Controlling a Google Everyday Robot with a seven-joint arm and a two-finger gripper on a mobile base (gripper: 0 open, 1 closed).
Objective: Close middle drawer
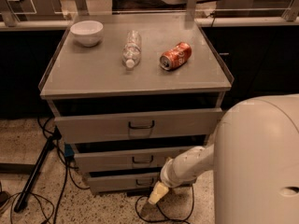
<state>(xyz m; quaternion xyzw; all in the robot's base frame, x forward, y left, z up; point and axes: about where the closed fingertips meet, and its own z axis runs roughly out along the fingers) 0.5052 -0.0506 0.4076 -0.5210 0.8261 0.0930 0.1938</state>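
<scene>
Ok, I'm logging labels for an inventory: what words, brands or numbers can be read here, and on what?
None is legible.
Red soda can, lying on its side: printed design, too blurred to read.
Clear plastic bottle: nothing readable.
White bowl and middle drawer: no markings visible.
Gripper, low in front of the lowest drawer: no lettering visible.
</scene>
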